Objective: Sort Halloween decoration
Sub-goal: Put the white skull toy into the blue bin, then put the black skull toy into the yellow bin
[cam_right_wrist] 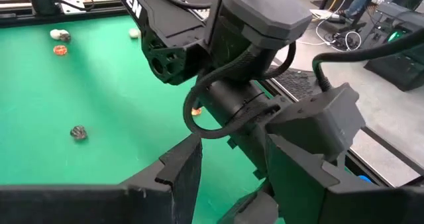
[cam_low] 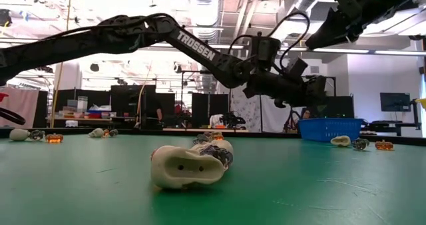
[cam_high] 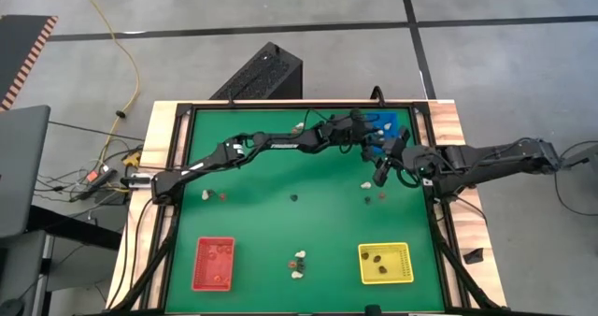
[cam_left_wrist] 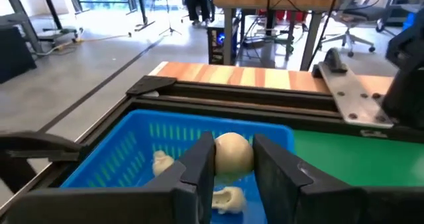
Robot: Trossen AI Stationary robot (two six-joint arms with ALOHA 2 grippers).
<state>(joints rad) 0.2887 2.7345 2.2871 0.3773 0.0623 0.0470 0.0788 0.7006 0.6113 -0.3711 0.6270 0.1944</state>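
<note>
Sorting is sitting partway done. In the high view, the red tray is holding reddish bits, and loose trinkets are lying at the mat's left, centre and right. The yellow tray is carrying dark lumps. The left gripper is pinching a smooth, rounded cream trinket over the slatted plastic blue tray, where bony cream pieces are already resting. The right gripper is hovering nearby, fingers spread and empty.

blue tray mostly hidden by arms, trinkets too small
</note>
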